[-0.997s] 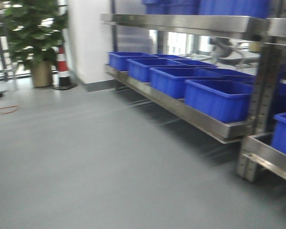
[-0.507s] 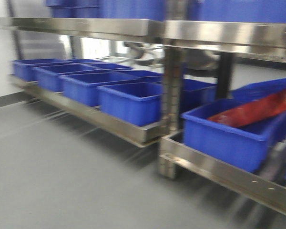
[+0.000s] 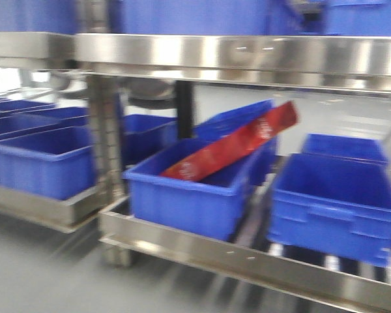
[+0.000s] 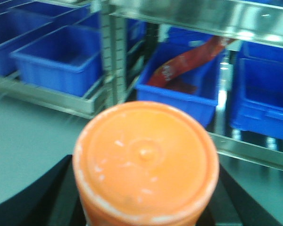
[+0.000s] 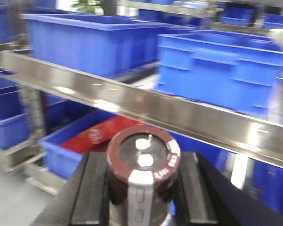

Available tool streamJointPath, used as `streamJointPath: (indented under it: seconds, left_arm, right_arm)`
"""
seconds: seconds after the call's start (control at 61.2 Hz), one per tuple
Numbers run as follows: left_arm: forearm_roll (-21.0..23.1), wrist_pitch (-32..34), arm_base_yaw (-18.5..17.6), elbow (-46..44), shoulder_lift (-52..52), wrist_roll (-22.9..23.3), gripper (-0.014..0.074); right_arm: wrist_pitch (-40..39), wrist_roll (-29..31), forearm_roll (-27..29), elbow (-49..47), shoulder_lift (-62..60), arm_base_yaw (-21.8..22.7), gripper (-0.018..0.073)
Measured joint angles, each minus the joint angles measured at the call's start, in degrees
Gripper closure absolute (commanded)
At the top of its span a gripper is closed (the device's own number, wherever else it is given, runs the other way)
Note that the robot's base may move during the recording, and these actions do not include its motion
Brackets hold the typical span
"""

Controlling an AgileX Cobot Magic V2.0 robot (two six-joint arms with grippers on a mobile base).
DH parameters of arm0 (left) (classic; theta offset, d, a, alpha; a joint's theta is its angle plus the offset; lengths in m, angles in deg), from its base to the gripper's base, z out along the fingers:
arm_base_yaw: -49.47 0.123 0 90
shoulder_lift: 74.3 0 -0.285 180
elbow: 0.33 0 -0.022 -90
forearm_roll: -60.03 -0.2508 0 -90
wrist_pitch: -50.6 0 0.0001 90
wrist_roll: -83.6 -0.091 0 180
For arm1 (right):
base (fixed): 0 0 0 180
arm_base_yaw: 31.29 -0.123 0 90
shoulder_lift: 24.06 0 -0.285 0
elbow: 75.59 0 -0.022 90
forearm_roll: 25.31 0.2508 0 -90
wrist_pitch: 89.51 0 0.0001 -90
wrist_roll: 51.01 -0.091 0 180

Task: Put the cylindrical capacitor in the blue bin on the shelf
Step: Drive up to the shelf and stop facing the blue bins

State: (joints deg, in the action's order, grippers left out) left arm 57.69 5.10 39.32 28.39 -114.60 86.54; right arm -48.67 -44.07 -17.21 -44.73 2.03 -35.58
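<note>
So the cylindrical capacitor (image 5: 143,162) is already in the right gripper (image 5: 143,186), pinched between the two black fingers. Its dark brown top faces the wrist cam, so the long axis runs up out of the jaws rather than across them.

Everything hinges on the shelf (image 5: 254,136), so I'll use its shiny front rail (image 5: 132,106) as the landmark. The capacitor sits on the near side of that rail and a bit below it. Just behind and above the rail there's a blue bin (image 5: 217,66), which looks empty from here. Below the rail there's another bin (image 5: 61,157) with a red packet (image 5: 104,134) lying in it. I can't tell which bin is the intended one, but either way the move is forward past the rail.

The left gripper (image 4: 145,212) looks clamped on an orange-topped container (image 4: 145,157), also on the near side of the rail, so it's busy. I reckon the right arm does the drop. The main risk is clipping the rail edge on the way in. It's all pretty blurry, mind.
</note>
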Motion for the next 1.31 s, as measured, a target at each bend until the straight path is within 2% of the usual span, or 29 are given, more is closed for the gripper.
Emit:
streamJointPath:
  seconds: [1.307]
  left_arm:
    - [0.10,0.11,0.00,0.00,0.00,0.00,0.0707]
  right_arm:
    - [0.00,0.00,0.00,0.00,0.00,0.00,0.0711]
